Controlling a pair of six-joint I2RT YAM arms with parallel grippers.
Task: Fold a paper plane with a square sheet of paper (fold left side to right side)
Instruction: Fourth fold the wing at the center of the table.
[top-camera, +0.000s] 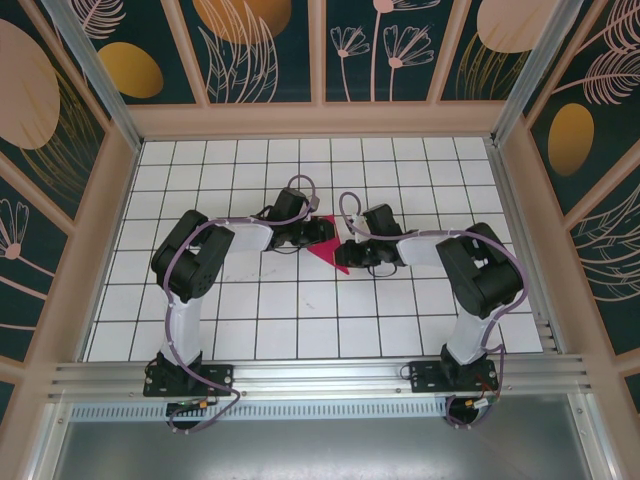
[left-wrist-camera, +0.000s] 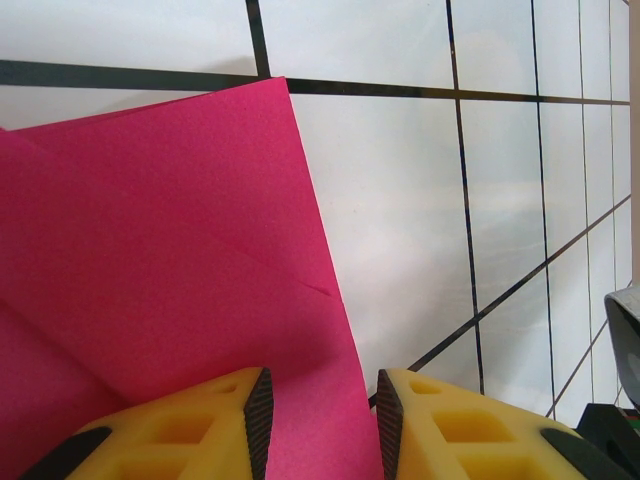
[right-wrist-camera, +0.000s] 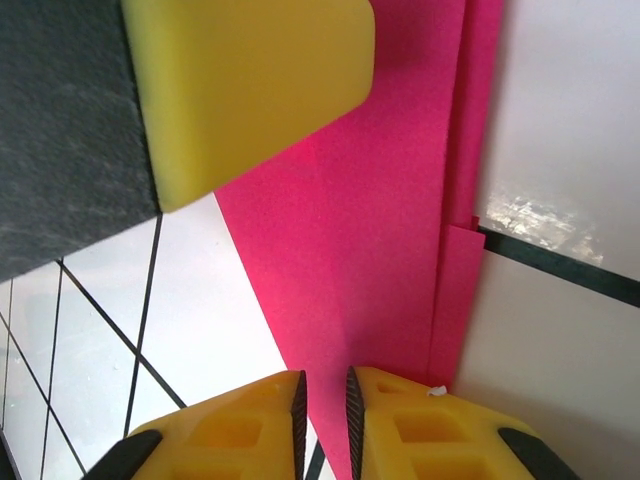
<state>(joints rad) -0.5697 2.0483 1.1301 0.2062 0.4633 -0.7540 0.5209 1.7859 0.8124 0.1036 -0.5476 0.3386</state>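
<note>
The square sheet of paper (top-camera: 329, 256) is magenta-pink and lies folded into a pointed, layered shape on the tiled table, between the two grippers. In the left wrist view the paper (left-wrist-camera: 180, 260) shows a faint crease. Its right edge runs down between the yellow fingers of my left gripper (left-wrist-camera: 322, 395), which stands partly open over it. In the right wrist view the paper (right-wrist-camera: 370, 230) has stacked layers along its right side. My right gripper (right-wrist-camera: 325, 392) is over its narrow end, the jaws a small gap apart with the paper's edge passing under that gap. In the top view the left gripper (top-camera: 318, 234) and the right gripper (top-camera: 352, 254) nearly meet.
A yellow finger of the left gripper (right-wrist-camera: 250, 90) hangs close above the paper in the right wrist view. White tiles with black grid lines (top-camera: 300, 320) spread around the paper. Wooden walls (top-camera: 100, 230) enclose the table on three sides.
</note>
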